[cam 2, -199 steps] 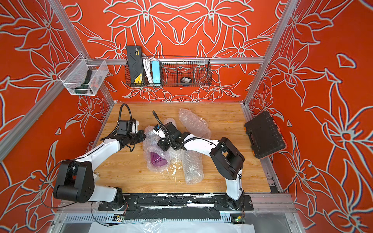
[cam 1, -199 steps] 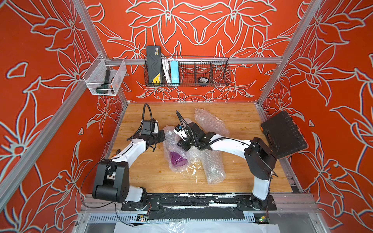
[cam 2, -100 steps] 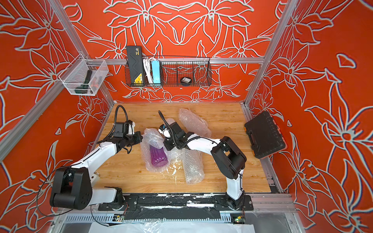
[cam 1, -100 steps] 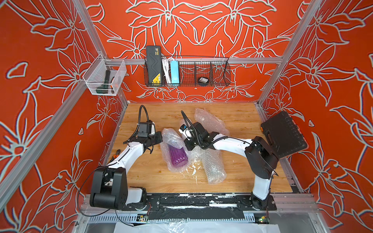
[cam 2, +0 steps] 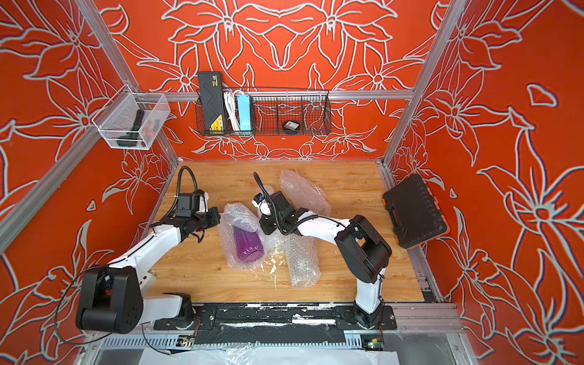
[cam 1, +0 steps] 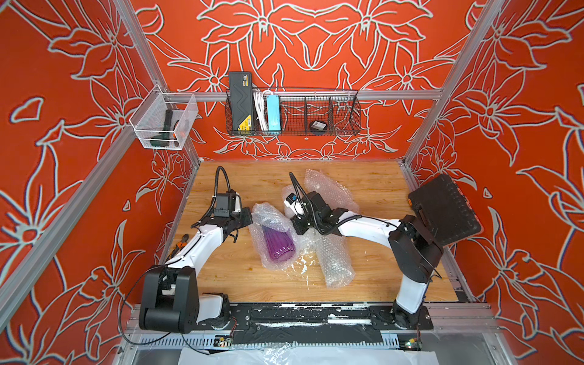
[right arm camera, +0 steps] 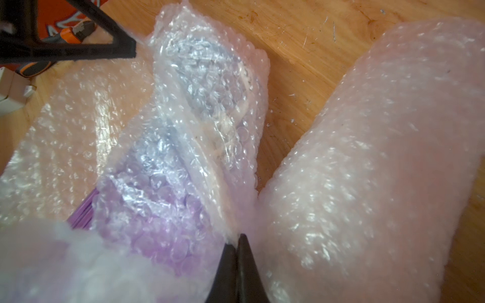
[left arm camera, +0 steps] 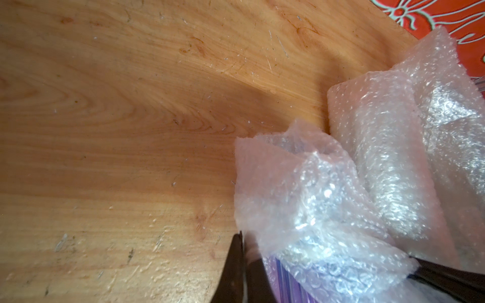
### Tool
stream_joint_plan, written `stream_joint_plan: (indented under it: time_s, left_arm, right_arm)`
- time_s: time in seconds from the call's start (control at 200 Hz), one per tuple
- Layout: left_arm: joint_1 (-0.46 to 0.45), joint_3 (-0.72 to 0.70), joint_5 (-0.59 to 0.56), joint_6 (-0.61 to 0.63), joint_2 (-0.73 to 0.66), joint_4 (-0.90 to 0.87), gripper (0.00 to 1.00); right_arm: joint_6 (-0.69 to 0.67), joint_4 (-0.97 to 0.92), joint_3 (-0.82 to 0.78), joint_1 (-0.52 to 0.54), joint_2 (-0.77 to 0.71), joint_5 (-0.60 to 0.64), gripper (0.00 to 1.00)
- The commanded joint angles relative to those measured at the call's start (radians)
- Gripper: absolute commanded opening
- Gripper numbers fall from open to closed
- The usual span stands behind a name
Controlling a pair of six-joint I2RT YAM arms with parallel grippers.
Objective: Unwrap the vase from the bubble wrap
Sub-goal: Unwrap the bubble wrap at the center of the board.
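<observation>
The purple vase (cam 1: 278, 245) lies on its side on the wooden table (cam 1: 379, 189), between the two grippers. The bubble wrap (cam 1: 268, 218) covers its far half. The left gripper (left arm camera: 241, 244) is closed on the wrap's edge beside the vase. The right gripper (right arm camera: 237, 242) is closed too and pinches a fold of the wrap on the vase's other side.
</observation>
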Motion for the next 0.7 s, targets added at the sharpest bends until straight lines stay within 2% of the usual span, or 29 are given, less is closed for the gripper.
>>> stream_joint_plan:
  time_s: [0.0,0.45,0.591,0.641,0.696]
  left_arm:
    - [0.032,-0.003,-0.119,-0.017,-0.046,0.027,0.00]
    - [0.033,-0.029,-0.138,-0.027,-0.110,0.041,0.00]
    - [0.028,-0.025,-0.065,-0.003,-0.088,0.042,0.00]
    - [0.009,-0.007,-0.028,0.021,-0.061,0.024,0.17]
    - [-0.033,0.023,-0.038,0.048,-0.035,-0.016,0.35]
  right_arm:
    - [0.012,-0.071,-0.048,-0.027,-0.040,0.117,0.00]
    - [0.010,-0.035,-0.112,-0.027,-0.116,0.220,0.00]
    - [-0.009,-0.018,-0.121,-0.024,-0.147,0.177,0.00]
    - [-0.019,-0.021,-0.115,-0.017,-0.154,0.151,0.00]
    - [-0.031,-0.038,-0.097,-0.006,-0.156,0.116,0.09]
